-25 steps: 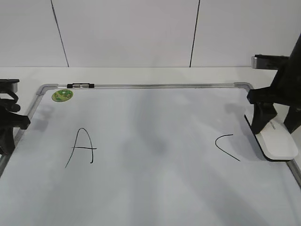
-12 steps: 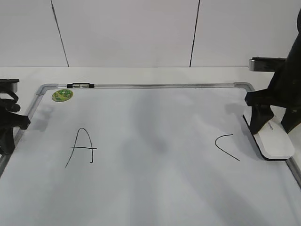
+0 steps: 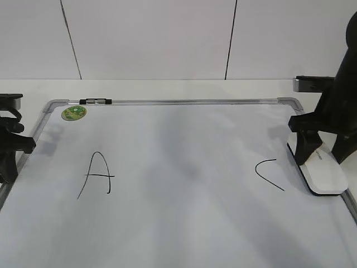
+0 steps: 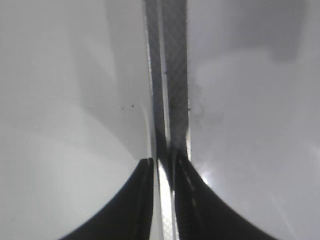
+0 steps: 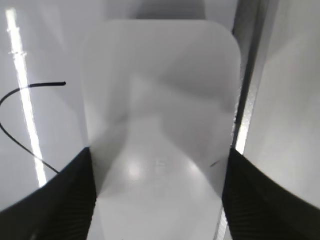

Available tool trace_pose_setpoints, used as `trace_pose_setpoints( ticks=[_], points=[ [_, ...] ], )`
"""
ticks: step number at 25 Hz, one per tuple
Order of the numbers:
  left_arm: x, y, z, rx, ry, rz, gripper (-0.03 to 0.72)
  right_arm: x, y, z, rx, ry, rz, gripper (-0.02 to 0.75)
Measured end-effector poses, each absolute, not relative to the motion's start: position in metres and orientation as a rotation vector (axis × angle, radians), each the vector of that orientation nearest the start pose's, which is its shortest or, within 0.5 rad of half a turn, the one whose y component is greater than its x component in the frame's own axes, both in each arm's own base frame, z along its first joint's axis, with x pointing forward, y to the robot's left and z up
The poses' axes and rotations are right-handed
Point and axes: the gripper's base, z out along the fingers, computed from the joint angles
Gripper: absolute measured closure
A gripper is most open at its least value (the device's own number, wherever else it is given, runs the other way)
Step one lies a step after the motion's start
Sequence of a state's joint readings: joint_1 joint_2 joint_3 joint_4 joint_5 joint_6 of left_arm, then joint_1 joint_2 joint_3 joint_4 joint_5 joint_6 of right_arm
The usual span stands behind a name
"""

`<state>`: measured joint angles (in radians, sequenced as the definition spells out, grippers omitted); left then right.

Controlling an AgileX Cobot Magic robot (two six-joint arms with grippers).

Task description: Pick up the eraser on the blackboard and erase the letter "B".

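The blackboard [image 3: 184,229] is a white dry-erase board with a silver frame. It bears a black "A" [image 3: 97,176] and a "C" [image 3: 269,174]. No letter "B" shows; a faint grey smudge [image 3: 189,170] lies between them. The white eraser [image 3: 328,176] lies flat at the board's right edge. My right gripper [image 3: 322,158] straddles its far end, with a finger pressed on each long side. In the right wrist view the eraser [image 5: 160,95] fills the space between the jaws [image 5: 157,200]. My left gripper [image 3: 8,162] is slightly open over the left frame rail [image 4: 170,75].
A small green round sticker [image 3: 73,113] sits at the board's far left corner, beside a dark clip [image 3: 96,101] on the top rail. The right frame rail [image 5: 248,100] runs just beside the eraser. The "C" stroke [image 5: 20,125] lies left of it.
My right gripper and the eraser have come down together a little at the right edge. The left arm has not moved.
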<state>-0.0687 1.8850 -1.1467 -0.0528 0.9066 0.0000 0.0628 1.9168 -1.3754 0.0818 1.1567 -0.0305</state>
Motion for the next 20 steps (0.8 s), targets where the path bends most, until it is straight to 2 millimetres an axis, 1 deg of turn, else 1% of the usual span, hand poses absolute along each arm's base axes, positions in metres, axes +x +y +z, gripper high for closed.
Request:
trace_pose_setpoints(
  ticks=[14,20],
  points=[
    [0.3368,-0.027,0.1542,0.057,3.13,-0.066,0.566,0.3623,0.0294,0.1946,-0.089,3.18,0.113,0.22],
    [0.3368,-0.027,0.1542,0.057,3.13,-0.066,0.566,0.3623,0.029,0.1946,-0.089,3.18,0.107,0.184]
  ],
)
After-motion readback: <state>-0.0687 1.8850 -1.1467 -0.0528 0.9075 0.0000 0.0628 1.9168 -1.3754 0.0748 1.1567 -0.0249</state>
